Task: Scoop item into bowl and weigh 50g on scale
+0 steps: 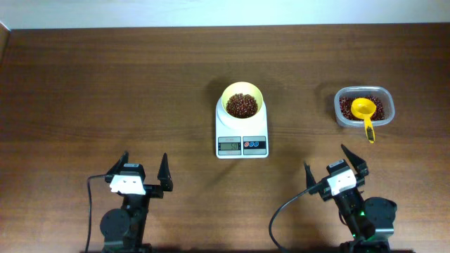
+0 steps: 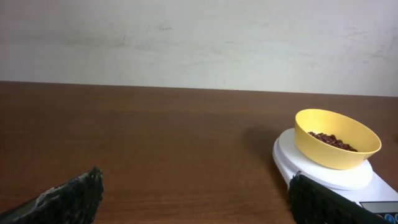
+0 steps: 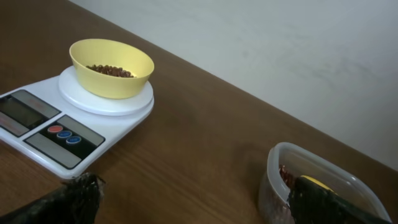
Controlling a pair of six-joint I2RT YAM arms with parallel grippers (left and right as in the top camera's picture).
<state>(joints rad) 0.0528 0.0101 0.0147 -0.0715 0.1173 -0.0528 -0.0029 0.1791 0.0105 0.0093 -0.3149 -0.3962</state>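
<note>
Beans [image 1: 241, 105] fill the yellow bowl [image 1: 226, 95] on the white scale [image 1: 225, 133], frame centre. At right, a clear container [image 1: 338, 105] holds more beans and a yellow scoop [image 1: 364, 109]. Low in frame, the left gripper [image 1: 145, 158] and right gripper [image 1: 324, 155] gape wide, holding nothing.

No readable text anywhere, tbh. Scale [image 1: 241, 131] display [image 1: 229, 145] shows something in overhead view, but digits too small and blurry to make out. Same display from right wrist view [image 3: 18, 112] sits at a slant, nothing legible on it. Red and blue buttons [image 3: 65, 135] beside it: any marks on them too small to read. No brand name legible on scale body.
</note>
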